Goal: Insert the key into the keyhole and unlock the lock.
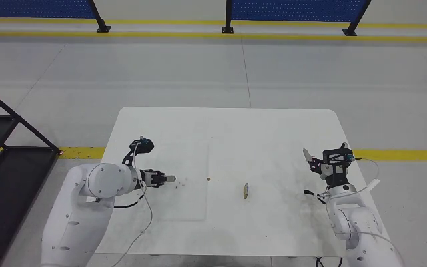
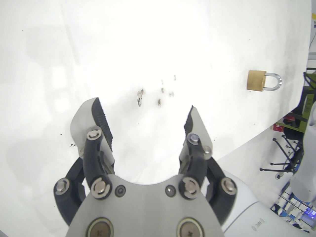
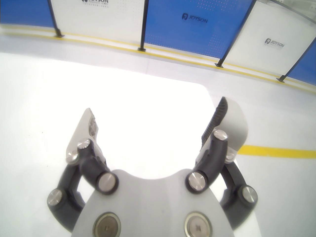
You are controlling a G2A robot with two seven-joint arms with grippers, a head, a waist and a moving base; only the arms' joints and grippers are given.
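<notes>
A brass padlock (image 2: 261, 80) with a silver shackle lies flat on the white table (image 1: 267, 133), right of centre in the top view (image 1: 245, 191). A small silver key (image 2: 140, 97) lies on the table a short way ahead of my left gripper (image 2: 145, 108), hidden from above. The left gripper (image 1: 170, 179) sits low over the table's left part, open and holding nothing. My right gripper (image 3: 155, 106) stands near the table's right edge (image 1: 325, 155), open and holding nothing, well apart from the padlock.
Several dark specks (image 2: 160, 102) mark the table beside the key. A faint rectangular sheet outline (image 1: 193, 200) runs across the table's left half. Blue and white barrier panels (image 3: 192, 18) stand beyond the table's far side.
</notes>
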